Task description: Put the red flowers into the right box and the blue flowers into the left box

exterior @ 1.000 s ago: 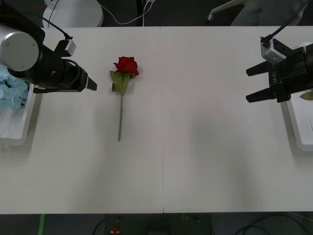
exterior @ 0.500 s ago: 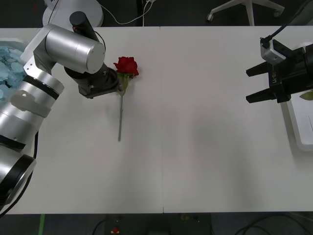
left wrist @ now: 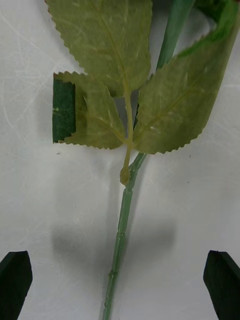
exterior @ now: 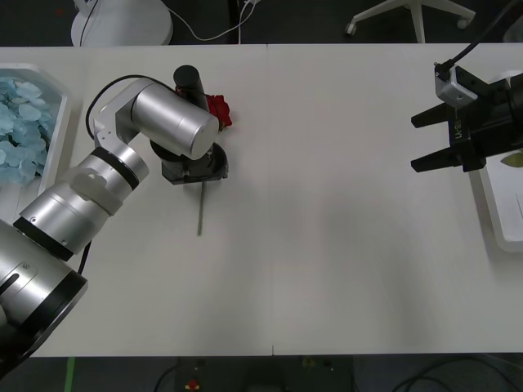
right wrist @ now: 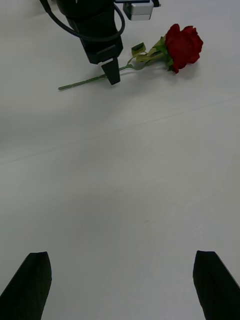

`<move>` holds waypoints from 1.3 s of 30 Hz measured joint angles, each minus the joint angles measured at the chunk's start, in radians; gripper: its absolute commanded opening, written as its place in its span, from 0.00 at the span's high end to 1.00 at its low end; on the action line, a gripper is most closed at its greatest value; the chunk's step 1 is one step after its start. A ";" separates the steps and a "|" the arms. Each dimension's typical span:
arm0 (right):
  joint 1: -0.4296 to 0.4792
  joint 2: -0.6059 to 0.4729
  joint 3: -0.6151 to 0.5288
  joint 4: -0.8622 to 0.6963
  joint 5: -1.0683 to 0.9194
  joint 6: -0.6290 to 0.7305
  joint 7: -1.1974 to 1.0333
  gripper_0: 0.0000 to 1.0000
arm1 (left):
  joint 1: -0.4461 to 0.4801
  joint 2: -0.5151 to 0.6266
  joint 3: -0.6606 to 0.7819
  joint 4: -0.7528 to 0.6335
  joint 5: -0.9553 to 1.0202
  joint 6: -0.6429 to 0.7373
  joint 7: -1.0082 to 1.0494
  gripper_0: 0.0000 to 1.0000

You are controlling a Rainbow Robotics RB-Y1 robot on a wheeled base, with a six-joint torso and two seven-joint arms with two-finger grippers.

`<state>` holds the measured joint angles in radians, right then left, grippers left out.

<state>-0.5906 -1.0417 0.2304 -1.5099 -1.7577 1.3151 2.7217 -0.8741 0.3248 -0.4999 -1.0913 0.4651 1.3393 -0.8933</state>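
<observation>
One white table (exterior: 327, 245) carries everything. At its left edge sits the left box (exterior: 54, 131), with blue flowers (exterior: 20, 122) heaped inside; at the right edge the right box (exterior: 500, 214) lies partly under the right arm, with a green leaf (exterior: 513, 161) just showing in it. The left arm (exterior: 122, 175) reaches across from the lower left and points straight down over the leafy part of a red flower (exterior: 217, 109). The rose lies flat on the table, bloom toward the far edge and stem (exterior: 200, 211) toward the robot. The left gripper (left wrist: 120, 280) hangs low over the stem with its fingers (left wrist: 15, 277) spread wide, one on each side and neither touching; from the right wrist, one fingertip stands close beside the stem. The right gripper (exterior: 422, 140) hovers beside the right box, fingers (right wrist: 31, 287) apart and holding nothing.
</observation>
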 measured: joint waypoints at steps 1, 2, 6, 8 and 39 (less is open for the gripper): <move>0.000 0.000 0.000 0.000 0.000 0.000 0.000 0.19 | 0.000 0.000 -0.003 0.004 0.001 0.000 -0.001 0.00; 0.000 0.000 0.000 0.000 0.000 0.000 0.000 0.19 | 0.000 -0.001 -0.004 0.008 0.001 0.000 -0.002 0.00; 0.000 0.000 0.000 0.000 0.000 0.000 0.000 0.19 | 0.000 -0.003 -0.004 0.034 0.001 0.000 -0.029 0.00; 0.000 0.000 0.000 0.000 0.000 0.000 0.000 0.19 | -0.001 -0.004 -0.004 0.049 0.001 0.000 -0.036 0.00; 0.000 0.000 0.000 0.000 0.000 -0.001 0.000 0.18 | -0.007 -0.013 -0.004 0.130 0.039 -0.067 -0.121 1.00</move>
<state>-0.5906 -1.0417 0.2304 -1.5101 -1.7577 1.3145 2.7217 -0.8814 0.3123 -0.5039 -0.9609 0.5039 1.2723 -1.0145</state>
